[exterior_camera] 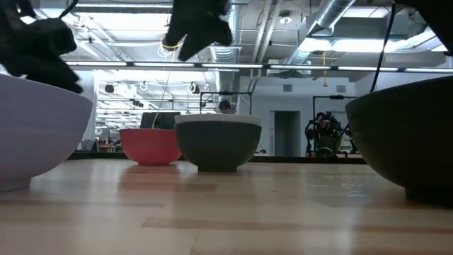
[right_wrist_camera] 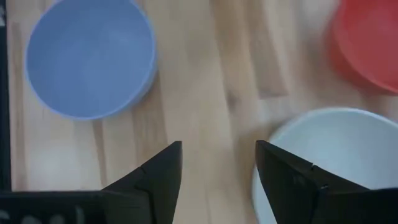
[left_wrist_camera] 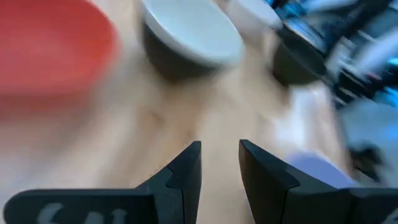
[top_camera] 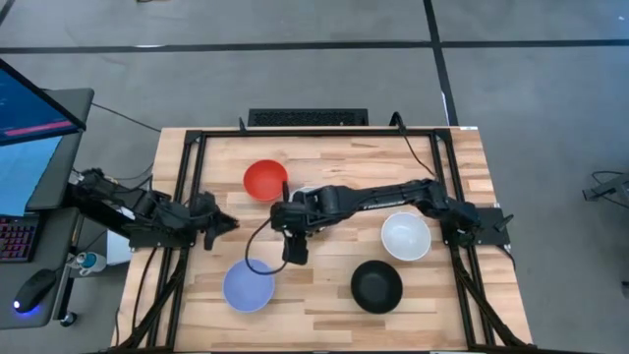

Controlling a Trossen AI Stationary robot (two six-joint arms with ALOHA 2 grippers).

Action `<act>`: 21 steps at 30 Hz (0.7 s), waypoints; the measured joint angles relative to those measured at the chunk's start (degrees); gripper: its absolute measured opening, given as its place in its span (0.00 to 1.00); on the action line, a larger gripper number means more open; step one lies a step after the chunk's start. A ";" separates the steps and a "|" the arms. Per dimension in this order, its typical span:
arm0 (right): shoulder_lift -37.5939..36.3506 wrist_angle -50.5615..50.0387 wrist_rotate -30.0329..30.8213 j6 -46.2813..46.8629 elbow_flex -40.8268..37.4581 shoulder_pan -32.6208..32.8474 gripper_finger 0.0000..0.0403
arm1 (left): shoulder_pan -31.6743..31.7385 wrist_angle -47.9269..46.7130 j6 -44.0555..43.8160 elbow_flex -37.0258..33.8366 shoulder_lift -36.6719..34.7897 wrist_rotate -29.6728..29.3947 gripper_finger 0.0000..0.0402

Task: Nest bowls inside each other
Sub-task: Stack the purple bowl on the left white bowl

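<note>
Six bowls show on the wooden table, one of them inside another. The red bowl (top_camera: 265,180) sits far left of centre. A white bowl, nested in a dark one, stands next to it, partly under my right arm (top_camera: 307,194). The light blue bowl (top_camera: 249,285) is near left, the white bowl (top_camera: 406,236) right, and the black bowl (top_camera: 376,286) near right. My right gripper (top_camera: 293,253) hangs open above bare wood between the blue bowl (right_wrist_camera: 90,59) and the nested pair (right_wrist_camera: 323,162). My left gripper (top_camera: 224,224) is moving at the table's left edge, its fingers (left_wrist_camera: 189,165) a little apart.
A black frame (top_camera: 314,133) runs along the table's far and side edges. A monitor and keyboard (top_camera: 25,147) stand left of the table. Bare wood (top_camera: 324,265) lies at the middle between the bowls.
</note>
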 joint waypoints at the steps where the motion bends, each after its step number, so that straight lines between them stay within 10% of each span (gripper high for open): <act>1: -0.12 -1.10 0.18 0.02 0.10 0.00 0.56 | 0.00 0.12 -2.78 0.15 1.16 3.39 0.24; 5: 0.08 -7.01 2.66 -0.09 -0.18 0.20 0.56 | -0.55 -1.07 -9.57 3.61 6.76 13.05 0.24; 13: -0.13 -15.81 10.32 -0.46 -1.69 -0.53 0.58 | -2.40 -23.18 -9.56 22.72 32.32 9.54 0.24; 21: -1.60 -20.77 19.25 -2.46 -1.75 -0.97 0.61 | -6.47 -17.20 -8.77 30.38 53.64 12.19 0.26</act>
